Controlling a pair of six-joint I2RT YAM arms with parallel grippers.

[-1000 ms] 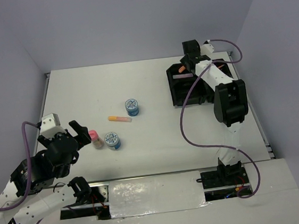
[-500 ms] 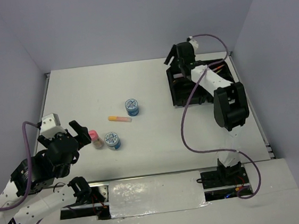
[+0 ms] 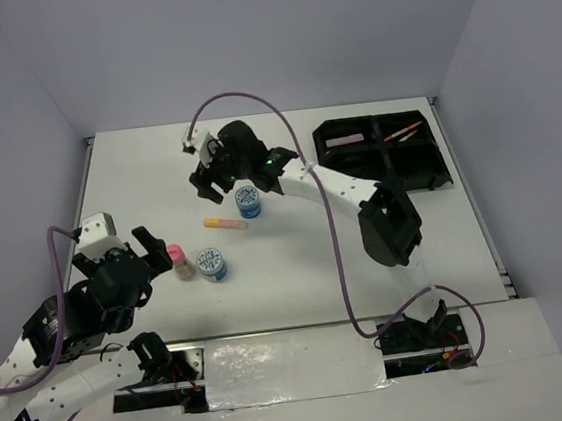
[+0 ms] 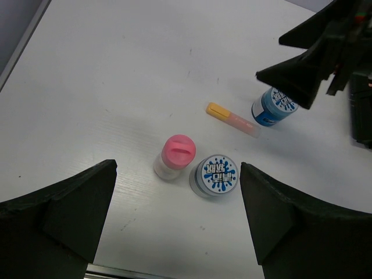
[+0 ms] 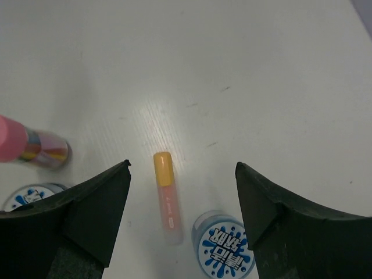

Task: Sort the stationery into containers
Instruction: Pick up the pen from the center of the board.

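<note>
A yellow-capped orange pen (image 3: 225, 222) lies mid-table beside a round blue tub (image 3: 249, 202). My right gripper (image 3: 213, 185) hovers above them, open and empty. In the right wrist view the pen (image 5: 165, 195) and the tub (image 5: 225, 244) lie between the open jaws. A pink-capped bottle (image 3: 179, 261) and a second blue tub (image 3: 211, 264) stand side by side at the left. My left gripper (image 3: 152, 249) is open and empty just left of them; its view shows the bottle (image 4: 174, 156) and the tub (image 4: 215, 174) ahead. The black tray (image 3: 427, 160) at the far right holds a pink pen (image 3: 344, 140) and an orange pen (image 3: 404, 132).
The right arm (image 3: 328, 180) stretches across the table from the right side to the centre, its purple cable (image 3: 249, 98) arching above. Walls close the table on the left, back and right.
My right arm has swung left from the black tray to above the pen and tub at mid-table. The left arm has not moved.
</note>
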